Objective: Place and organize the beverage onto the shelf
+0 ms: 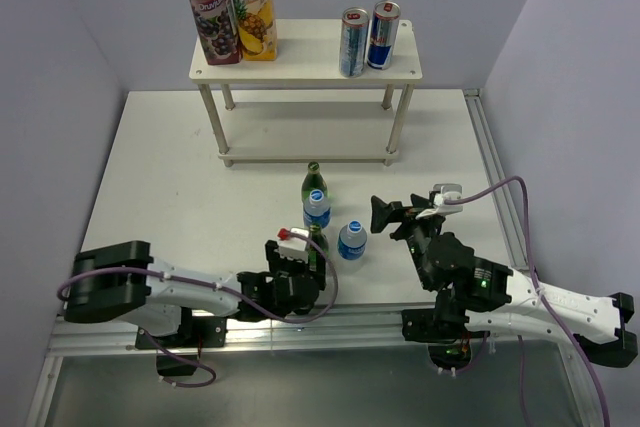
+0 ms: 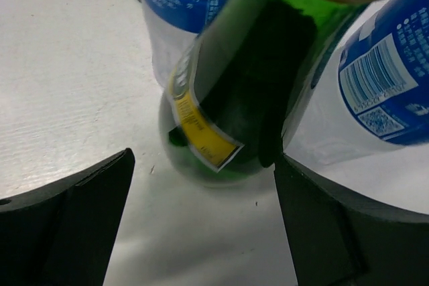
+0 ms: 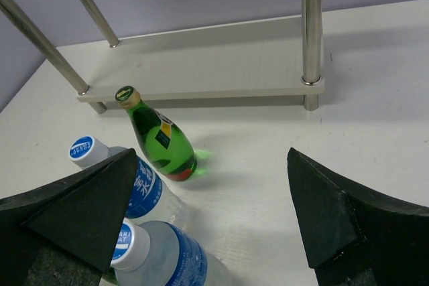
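A: The nearest green bottle (image 2: 248,98) is straddled by the left gripper (image 2: 201,165) — jaws wide, nothing clamped.
B: A squeeze is called for, then the shelf (image 1: 310,47) behind; right gripper (image 3: 212,159) hangs open.

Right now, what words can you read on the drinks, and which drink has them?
"fontana": purple juice carton on the shelf.
"fontana": yellow pineapple carton beside it.
Too small to read: left can, right can.
Blurred: print on the water bottle, beside its barcode and square code.
Unreadable: yellow label on the green bottle.
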You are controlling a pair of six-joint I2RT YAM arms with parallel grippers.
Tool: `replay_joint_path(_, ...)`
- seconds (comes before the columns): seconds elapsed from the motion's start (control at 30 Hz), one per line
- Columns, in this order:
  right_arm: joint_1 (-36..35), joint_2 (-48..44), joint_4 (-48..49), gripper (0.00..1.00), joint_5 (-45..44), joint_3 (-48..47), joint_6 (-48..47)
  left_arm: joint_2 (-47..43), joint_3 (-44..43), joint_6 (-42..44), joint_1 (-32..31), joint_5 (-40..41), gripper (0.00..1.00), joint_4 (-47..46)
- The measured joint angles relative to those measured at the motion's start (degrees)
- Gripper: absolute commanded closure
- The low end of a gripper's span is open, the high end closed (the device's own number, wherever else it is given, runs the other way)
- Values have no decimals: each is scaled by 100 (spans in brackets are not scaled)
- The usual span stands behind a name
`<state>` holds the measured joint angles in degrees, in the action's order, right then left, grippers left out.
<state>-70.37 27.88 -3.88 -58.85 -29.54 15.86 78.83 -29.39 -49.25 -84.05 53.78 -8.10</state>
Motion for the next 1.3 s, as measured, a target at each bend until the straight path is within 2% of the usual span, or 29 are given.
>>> replay_joint_path(0.2, 0, 42, 2, 0, 2, 0, 0, 905, -354, 52, 157, 74, 9, -525)
replay_joint_path(0.4, 0, 42, 0, 0, 15, 0, 0, 1231, -527, 76, 321, 210, 22, -782)
replay_joint_path(0.5, 0, 42, 2, 0, 24, 0, 0, 1290, -538, 201, 358, 223, 33, -916)
replay_joint_path(0.57, 0, 44, 2, 0, 31, 0, 0, 1307, -540, 262, 404, 216, 51, -977)
replay_joint_path(0.6, 0, 44, 2, 0, 35, 0, 0, 1320, -542, 295, 431, 212, 64, -1008)
replay_joint_path(0.63, 0, 44, 2, 0, 42, 0, -2, 1329, -542, 306, 450, 212, 84, -1021)
replay_joint_path(0.8, 0, 46, 4, 0, 42, 0, -2, 1311, -544, 168, 501, 260, 99, -925)
replay_joint_path(1.0, 0, 46, 4, 0, 44, 0, -2, 824, -450, -459, 461, 319, 100, 101)
replay_joint_path(1.17, 0, 46, 7, 0, 46, 0, -2, 37, -238, -1187, 251, 463, 100, 1561)
replay_joint_path(1.3, 0, 46, 17, 0, 57, 0, -2, -697, -68, -1279, 232, 662, 100, 2186)
